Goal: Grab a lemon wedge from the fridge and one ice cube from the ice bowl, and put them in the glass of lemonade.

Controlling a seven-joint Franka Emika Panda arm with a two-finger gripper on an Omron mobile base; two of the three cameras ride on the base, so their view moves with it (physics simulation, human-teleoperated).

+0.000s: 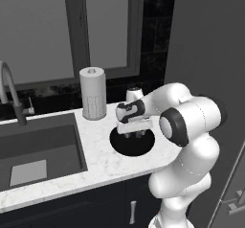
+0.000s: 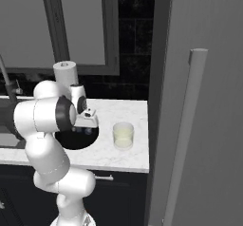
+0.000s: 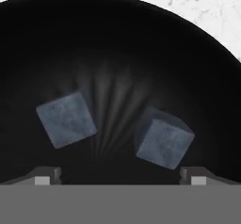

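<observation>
Fingers [image 1: 135, 135] spread wide — low over ice bowl [image 1: 119, 145], paper-towel roll [image 1: 93, 94] behind

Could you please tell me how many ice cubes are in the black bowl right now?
2. In the hand view, one ice cube lies left in the ice bowl, the other right; they lie apart.

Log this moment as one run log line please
gripper open | over ice bowl | two ice cubes inside | none held | glass beside bowl

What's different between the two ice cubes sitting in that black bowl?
In the hand view, the left ice cube shows mostly one flat face, turned like a diamond. The right ice cube is tipped so a darker upper face shows as well, and it lies lower in the picture. Both are pale grey-blue, of similar size, and lie apart in the ice bowl.
</observation>
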